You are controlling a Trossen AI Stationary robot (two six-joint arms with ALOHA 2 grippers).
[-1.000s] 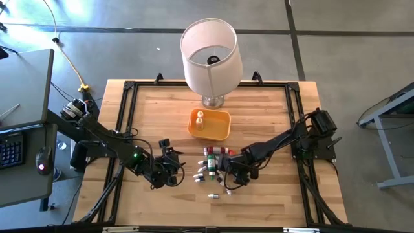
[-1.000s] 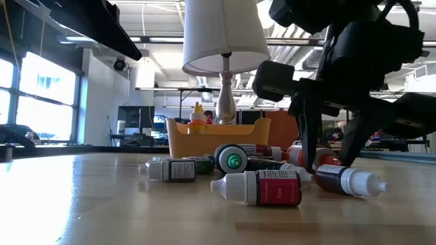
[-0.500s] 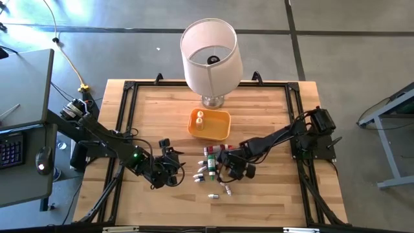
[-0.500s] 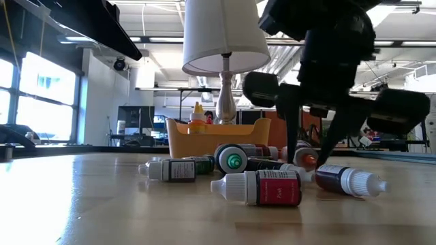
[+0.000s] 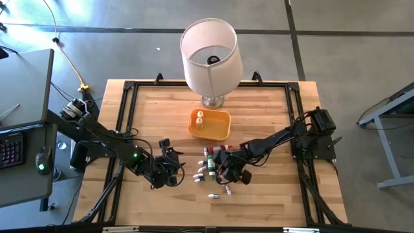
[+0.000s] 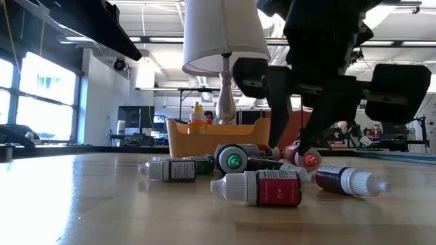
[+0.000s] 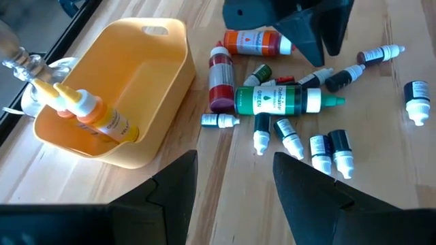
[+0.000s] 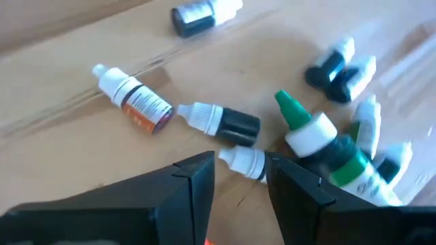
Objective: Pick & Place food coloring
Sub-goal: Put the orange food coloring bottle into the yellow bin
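Note:
Several tiny food coloring bottles (image 5: 212, 169) lie on their sides in a loose pile on the wooden table, with white caps and green, red and dark bodies (image 7: 279, 101). My right gripper (image 5: 226, 171) hangs over the pile's right part, pointing down and open. Its fingertips (image 8: 240, 178) stand on either side of a white-capped bottle (image 8: 246, 162), low above the table (image 6: 300, 146). My left gripper (image 5: 173, 162) waits left of the pile, open (image 7: 235, 184), with nothing between its fingers. Two yellow bottles (image 7: 92, 116) stand in the orange tray (image 5: 223, 129).
The orange tray (image 7: 116, 160) sits just beyond the pile toward the far edge. Behind it stands a big white lampshade on a lamp (image 5: 208, 52). A black frame (image 5: 123, 110) runs around the table's edges. Bare wood lies near the front edge (image 5: 259, 207).
My right gripper has moved toward the table's left, from the pile's right edge to over its bottles, staying open. The bottles lie where they were. My left arm has kept still.

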